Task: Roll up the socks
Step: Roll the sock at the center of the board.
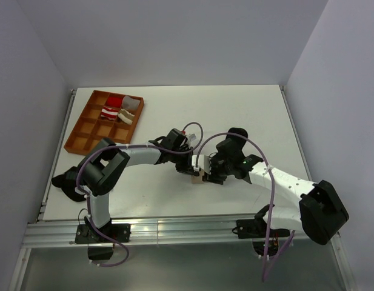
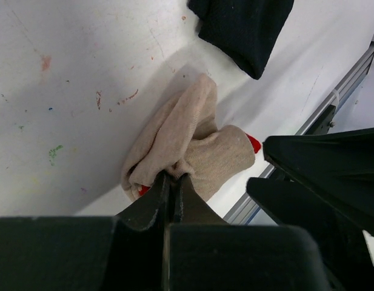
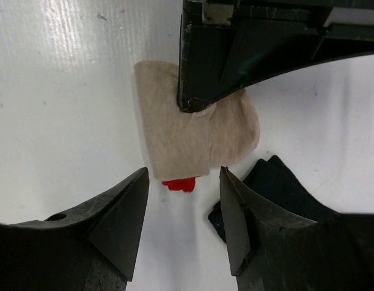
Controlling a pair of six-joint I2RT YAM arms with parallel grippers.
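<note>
On the surface (image 1: 235, 109), pinching a fold of the limp beige sock (image 2: 187, 139) with the left hand (image 2: 173, 179), right hand (image 3: 183, 177) spread open by its red end (image 3: 179, 184). Soft, light; grip through both layers.

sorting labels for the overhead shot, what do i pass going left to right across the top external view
wooden tray → beige sock → right gripper → right arm's elbow; the left gripper is left out because it sits over the sock.
</note>
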